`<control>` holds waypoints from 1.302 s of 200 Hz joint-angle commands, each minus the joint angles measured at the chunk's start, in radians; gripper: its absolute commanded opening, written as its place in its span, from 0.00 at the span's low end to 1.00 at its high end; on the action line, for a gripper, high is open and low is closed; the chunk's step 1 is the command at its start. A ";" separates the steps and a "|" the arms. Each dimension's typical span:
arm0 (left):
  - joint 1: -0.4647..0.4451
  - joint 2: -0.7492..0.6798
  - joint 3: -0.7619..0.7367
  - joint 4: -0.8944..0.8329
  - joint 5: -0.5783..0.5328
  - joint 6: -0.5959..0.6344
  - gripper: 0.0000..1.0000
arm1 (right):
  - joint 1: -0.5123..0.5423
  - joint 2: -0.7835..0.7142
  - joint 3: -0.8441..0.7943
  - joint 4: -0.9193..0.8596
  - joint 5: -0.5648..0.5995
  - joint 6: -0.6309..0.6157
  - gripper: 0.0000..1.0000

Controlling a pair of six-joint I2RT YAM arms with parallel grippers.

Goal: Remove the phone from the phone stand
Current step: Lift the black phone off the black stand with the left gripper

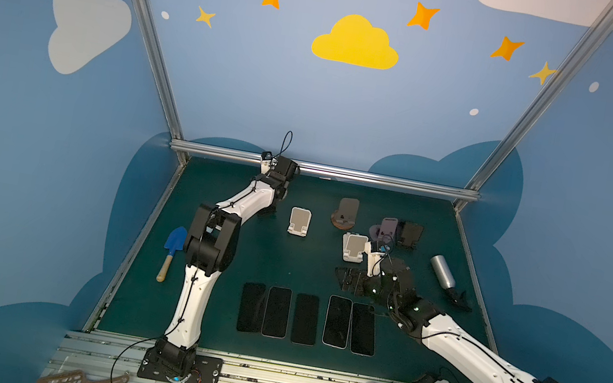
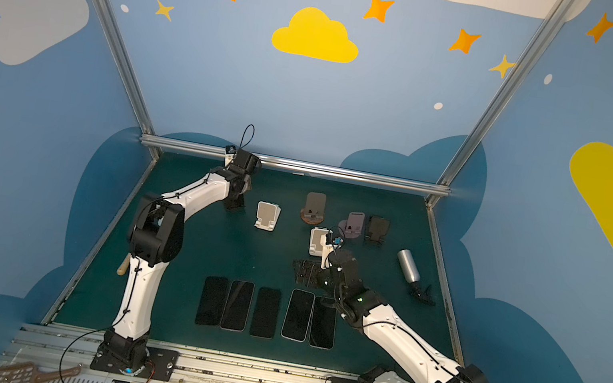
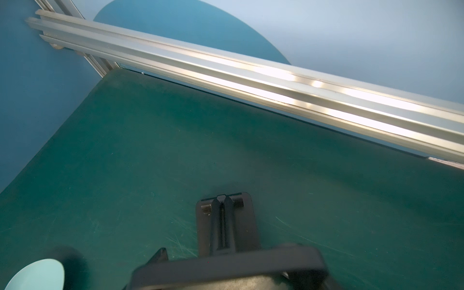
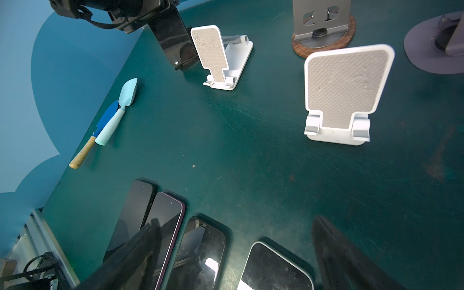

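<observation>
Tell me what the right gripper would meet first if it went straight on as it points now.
Probably the bare green mat just past the flat phones; the right gripper tilts down toward it. The nearer white stand sits aside. Depth is unclear.

Green table mat (image 4: 251, 163): matt, finely scratched. White stand (image 4: 346, 93): smooth plastic frame, rough dimpled beige pad. Round stand (image 4: 322, 27): wood-grain base ring, brushed grey metal plate. Row of phones (image 4: 200, 251): glossy glass, smudged. Rail (image 3: 251, 80): bright bare aluminium. My right fingers (image 4: 336, 253): matt black
</observation>
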 commanded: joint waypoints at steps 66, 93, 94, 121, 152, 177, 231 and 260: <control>0.006 -0.128 -0.147 0.033 0.050 0.022 0.68 | -0.001 -0.002 0.026 -0.009 -0.005 -0.009 0.93; 0.006 -0.148 -0.161 0.045 0.058 0.029 0.67 | -0.001 -0.003 0.026 -0.009 -0.010 -0.009 0.93; 0.006 -0.148 -0.160 0.044 0.058 0.029 0.67 | -0.001 -0.003 0.026 -0.011 -0.010 -0.009 0.93; 0.006 -0.153 -0.146 0.033 0.073 0.032 0.66 | -0.001 -0.004 0.027 -0.012 -0.014 -0.009 0.93; 0.006 -0.184 -0.148 0.025 0.097 0.032 0.65 | -0.001 -0.006 0.026 -0.009 -0.013 -0.009 0.93; 0.006 -0.208 -0.153 0.016 0.110 0.033 0.65 | -0.001 -0.007 0.026 -0.007 -0.019 -0.008 0.93; 0.004 -0.242 -0.159 -0.028 0.152 0.032 0.63 | 0.000 -0.010 0.026 -0.008 -0.020 -0.009 0.93; -0.003 -0.274 -0.158 -0.080 0.179 0.038 0.62 | 0.001 -0.007 0.025 -0.005 -0.022 -0.008 0.93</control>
